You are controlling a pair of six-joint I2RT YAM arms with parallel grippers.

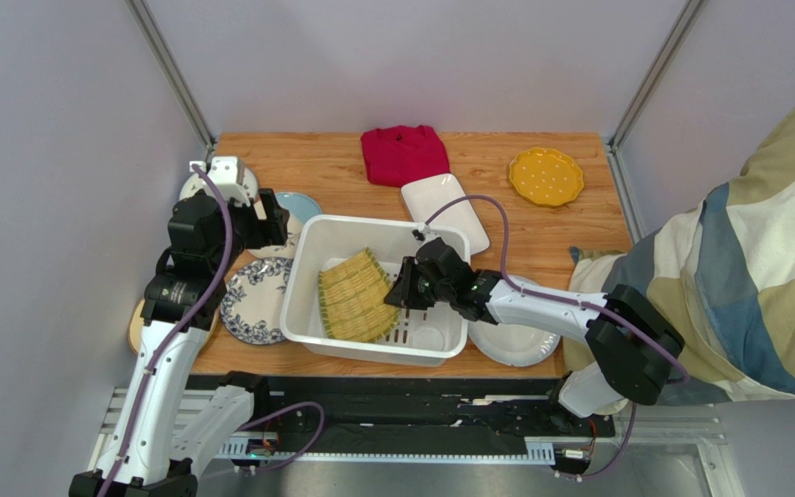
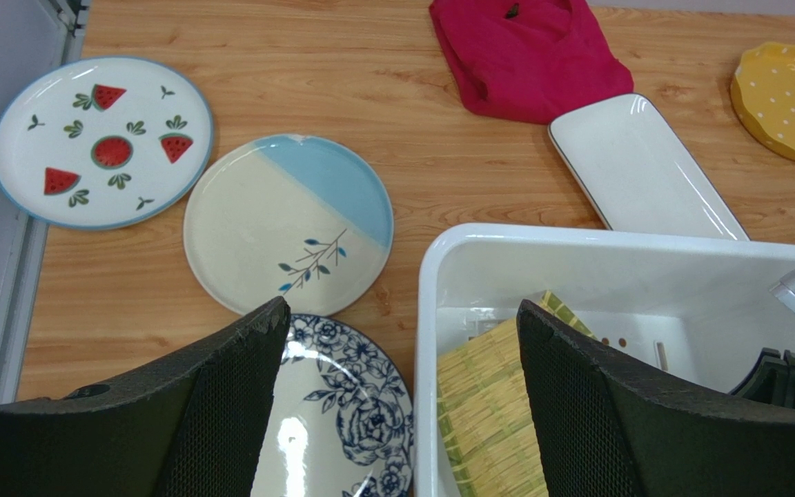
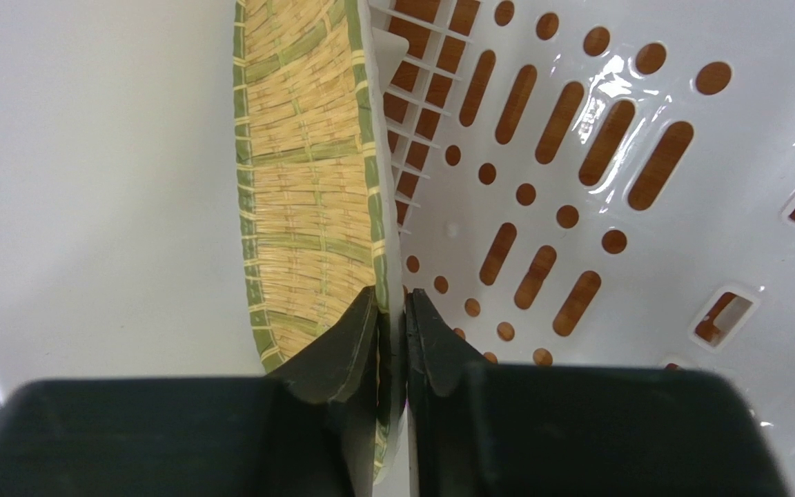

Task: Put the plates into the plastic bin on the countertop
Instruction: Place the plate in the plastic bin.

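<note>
Top external view: one dish in the plastic bin [image 1: 381, 221] so far, the greenish woven plate [image 1: 353, 297], tilted on edge toward the left wall. Right gripper [image 3: 391, 300] reaches into the bin, jaws pinched narrow on that plate's rim, not yet let go. Left gripper [image 2: 402, 307] hangs spread wide, empty, over the countertop [image 1: 308, 166] beside the bin. Out on the wood: blue floral plate [image 1: 257, 300], cream-and-blue plate [image 2: 288, 223], watermelon-print plate [image 2: 101, 140], white rectangular plate [image 1: 445, 212], yellow scalloped plate [image 1: 545, 176], white round plate [image 1: 516, 344]. Task barely begun, by my reckoning

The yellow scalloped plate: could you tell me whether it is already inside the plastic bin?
No, the yellow scalloped plate lies on the countertop beyond the plastic bin.
</note>
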